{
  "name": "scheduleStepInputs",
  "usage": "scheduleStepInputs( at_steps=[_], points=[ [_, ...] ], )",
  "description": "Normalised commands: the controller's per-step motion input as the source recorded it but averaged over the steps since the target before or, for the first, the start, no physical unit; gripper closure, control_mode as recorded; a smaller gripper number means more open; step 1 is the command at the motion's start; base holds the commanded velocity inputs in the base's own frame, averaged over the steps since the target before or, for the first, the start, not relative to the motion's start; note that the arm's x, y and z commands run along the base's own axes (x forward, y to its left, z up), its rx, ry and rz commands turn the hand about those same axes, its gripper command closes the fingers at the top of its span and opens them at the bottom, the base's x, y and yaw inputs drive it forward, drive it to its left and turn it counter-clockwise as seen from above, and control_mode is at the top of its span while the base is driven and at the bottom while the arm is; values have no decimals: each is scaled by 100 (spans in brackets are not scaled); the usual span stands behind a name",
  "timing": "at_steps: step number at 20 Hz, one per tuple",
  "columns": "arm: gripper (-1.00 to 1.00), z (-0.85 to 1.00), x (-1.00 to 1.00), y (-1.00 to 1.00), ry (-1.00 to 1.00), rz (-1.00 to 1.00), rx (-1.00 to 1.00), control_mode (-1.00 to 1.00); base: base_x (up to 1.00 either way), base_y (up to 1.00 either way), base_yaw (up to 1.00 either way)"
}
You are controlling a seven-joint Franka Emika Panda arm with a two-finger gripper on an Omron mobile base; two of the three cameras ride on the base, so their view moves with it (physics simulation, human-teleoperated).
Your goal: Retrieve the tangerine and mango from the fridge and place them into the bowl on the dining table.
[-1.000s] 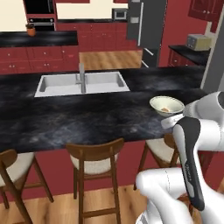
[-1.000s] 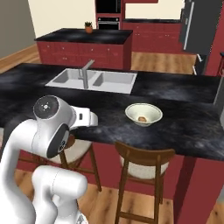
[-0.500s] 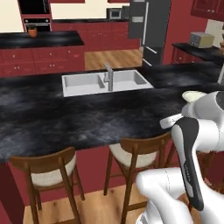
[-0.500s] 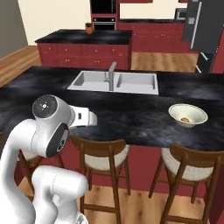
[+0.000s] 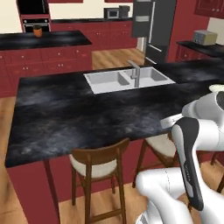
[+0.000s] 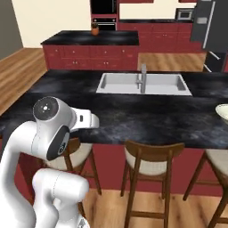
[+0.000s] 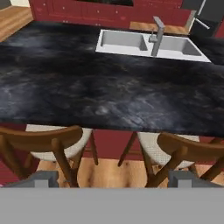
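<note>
The white arm's two-finger gripper [image 7: 113, 177] hangs spread wide and empty over the wooden stools at the near edge of the glossy black marbled dining table [image 6: 133, 116], the cream-white bowl [image 6: 222, 110] on its right end, the dark grey fridge [image 5: 153, 24] far beyond it, presumably because fetching fruit comes first.

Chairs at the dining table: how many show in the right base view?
3. One chair stands at the middle of the dining table, one sits behind the arm at left, one is cut by the right edge. More may be hidden.
</note>
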Motion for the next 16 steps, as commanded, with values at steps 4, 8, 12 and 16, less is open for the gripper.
scheduleStepInputs(
  at_steps=[4, 8, 12, 16],
  points=[
    [-100, 0, 0, 0, 0, 0, 0, 100, 0, 100, 4],
    [-100, 0, 0, 0, 0, 0, 0, 100, 4, 100, 11],
    [-100, 0, 0, 0, 0, 0, 0, 100, 7, 100, 6],
    [-100, 0, 0, 0, 0, 0, 0, 100, 6, 100, 0]
  ],
)
